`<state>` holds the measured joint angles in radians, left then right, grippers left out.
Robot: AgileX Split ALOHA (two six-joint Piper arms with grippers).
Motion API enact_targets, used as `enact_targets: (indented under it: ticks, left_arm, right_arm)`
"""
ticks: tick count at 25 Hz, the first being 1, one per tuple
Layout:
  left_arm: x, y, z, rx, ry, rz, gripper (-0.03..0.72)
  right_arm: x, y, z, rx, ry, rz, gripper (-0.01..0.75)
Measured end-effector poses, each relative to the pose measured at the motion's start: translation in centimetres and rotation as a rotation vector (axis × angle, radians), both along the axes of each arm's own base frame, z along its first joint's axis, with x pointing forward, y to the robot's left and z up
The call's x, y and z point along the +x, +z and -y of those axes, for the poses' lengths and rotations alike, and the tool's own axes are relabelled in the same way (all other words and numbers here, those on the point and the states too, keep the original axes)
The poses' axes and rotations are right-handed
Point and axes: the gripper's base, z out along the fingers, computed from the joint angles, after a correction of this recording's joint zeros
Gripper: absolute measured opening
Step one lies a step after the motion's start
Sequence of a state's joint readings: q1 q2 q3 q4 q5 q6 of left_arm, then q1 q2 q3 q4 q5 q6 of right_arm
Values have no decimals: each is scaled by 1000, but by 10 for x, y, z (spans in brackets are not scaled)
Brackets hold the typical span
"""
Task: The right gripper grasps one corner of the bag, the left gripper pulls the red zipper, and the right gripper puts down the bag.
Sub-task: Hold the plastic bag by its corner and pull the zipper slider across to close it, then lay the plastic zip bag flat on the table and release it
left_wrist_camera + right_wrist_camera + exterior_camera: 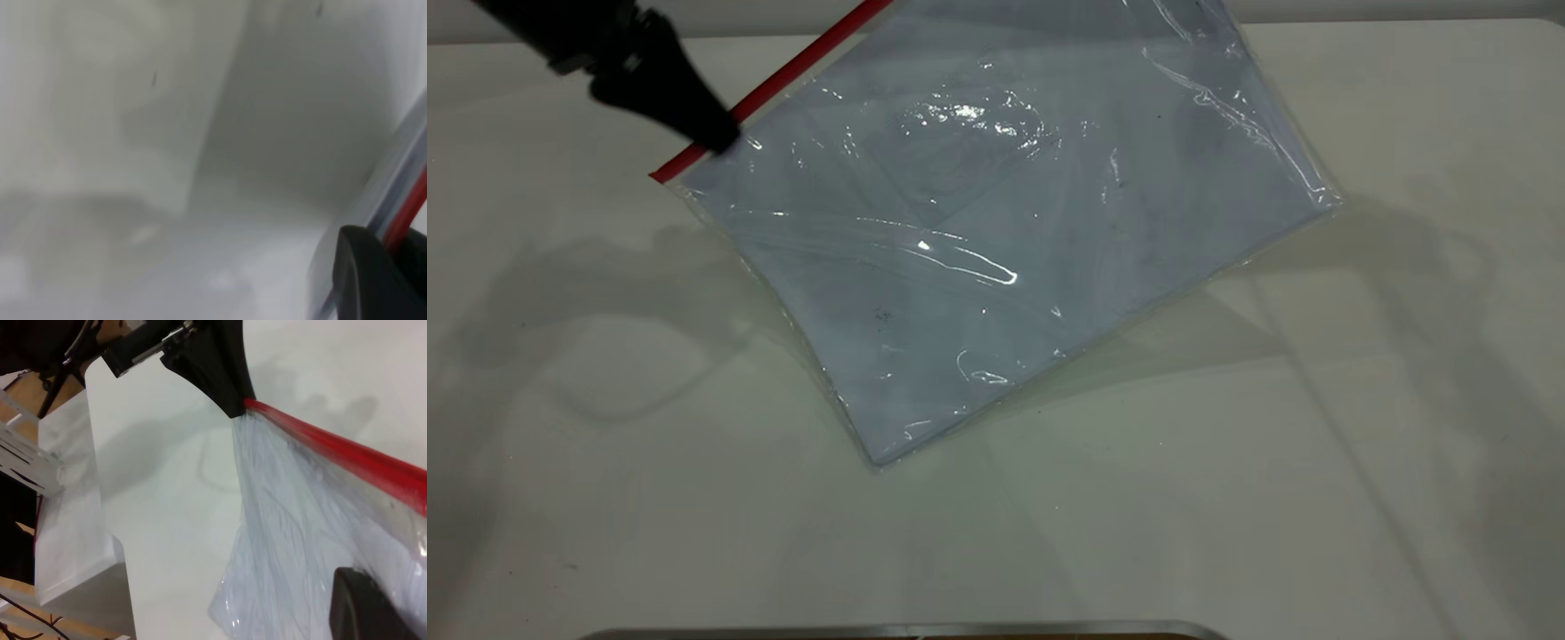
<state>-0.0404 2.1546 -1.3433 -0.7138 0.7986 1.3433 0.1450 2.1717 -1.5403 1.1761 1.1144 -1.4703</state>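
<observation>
- The left gripper (716,138) has its tapered jaws pinched together on the red zipper (783,80), close to that strip's low end
- From there the bag (996,231) slopes away, raised and tilted above the white table (1316,498), the zipper as its upper edge
- The right gripper (363,607) sits against the bag's clear plastic below the zipper; its grip cannot be made out

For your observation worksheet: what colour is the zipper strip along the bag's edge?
Red. The red zipper on the bag shows best in the right wrist view.
</observation>
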Motion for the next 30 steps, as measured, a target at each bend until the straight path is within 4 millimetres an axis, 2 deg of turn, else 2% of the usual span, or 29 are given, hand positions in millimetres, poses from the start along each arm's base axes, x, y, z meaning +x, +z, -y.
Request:
enact_targets:
  ticks: [6, 10, 13, 16, 19, 24, 27, 30]
  left_arm:
    - [-3, -5, -9, 108, 22, -47, 93]
    - [-2, -4, -10, 107, 41, -44, 107]
    - [0, 8, -11, 97, 63, -4, 146]
    - [0, 39, -10, 87, 72, 77, 225]
    - [-5, 82, -8, 48, 100, 180, 316]
    - [-22, 154, -2, -72, 160, 342, 363]
    - [-34, 185, 1, -146, 180, 398, 365]
    - [-45, 209, 6, -237, 195, 427, 367]
  right_arm:
    - [0, 1, 0, 6, -3, -1, 33]
    - [1, 1, 2, 5, -7, 3, 33]
    - [1, 1, 3, 4, -8, 7, 33]
    - [2, -3, 3, -2, -14, 3, 33]
    - [6, -22, 1, -10, -36, -29, 33]
    - [18, -81, -12, -109, -175, -55, 50]
    - [27, -120, -13, -199, -327, -54, 75]
    - [33, -148, -2, -306, -455, -41, 143]
